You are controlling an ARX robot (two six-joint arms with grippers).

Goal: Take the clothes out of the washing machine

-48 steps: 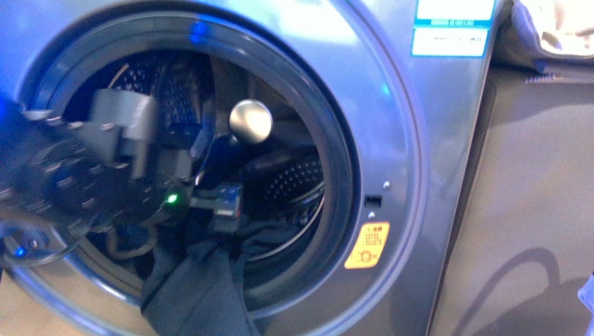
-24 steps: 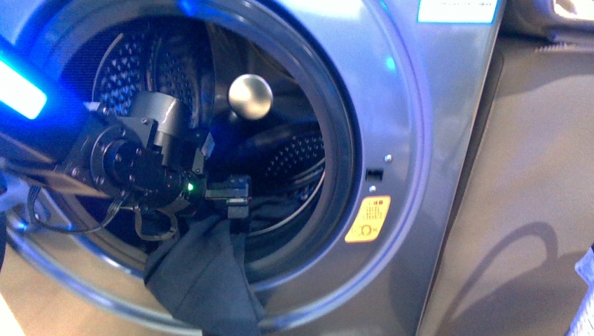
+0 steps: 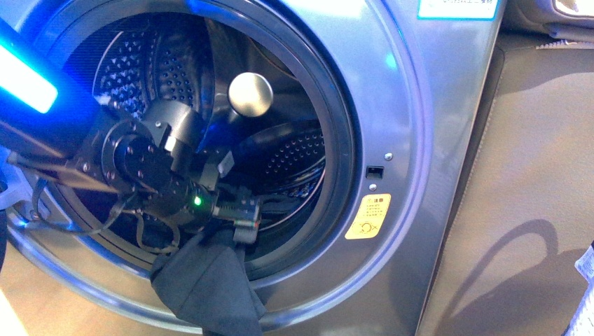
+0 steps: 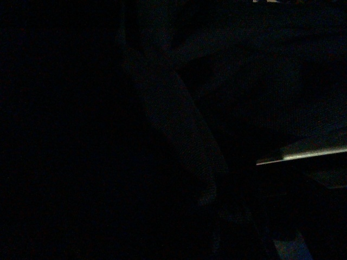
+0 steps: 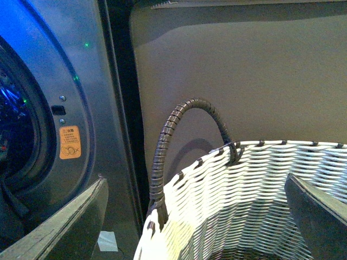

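Washer [image 3: 420,140]: door open, mouth facing us and filling most of the front view. Drum [image 3: 294,157] perforated, lit blue.

Basket [image 5: 260,157]: seen best from the right wrist, standing beside the washer's front. We find only a sliver of it in the front view, at the lower right edge.

Clothes [image 3: 206,287]: one dark garment. Its long axis runs from inside the drum out over the lower lip [image 3: 301,276] of the mouth, then hangs down outside toward the floor. Its top gathers to a peak right under the left pincer [image 3: 244,222].

Left pincer: reaching into the mouth, its tips at the peak of the cloth. The clothes lie directly below it and toward us, so we judge that a pull outward and up along that axis would bring them out. The left arm is much the nearer.

Right pincer [image 5: 195,179]: spread wide and empty, hovering over the basket, well apart from the clothes.

Hard to make out:
- The left jaws are black on dark cloth. We cannot tell whether they pinch it or merely touch.
- The left wrist picture is dark, so it is no help.
- The garment's lower end is cut off at the frame edge.
- The arm hides how much cloth remains in the drum.
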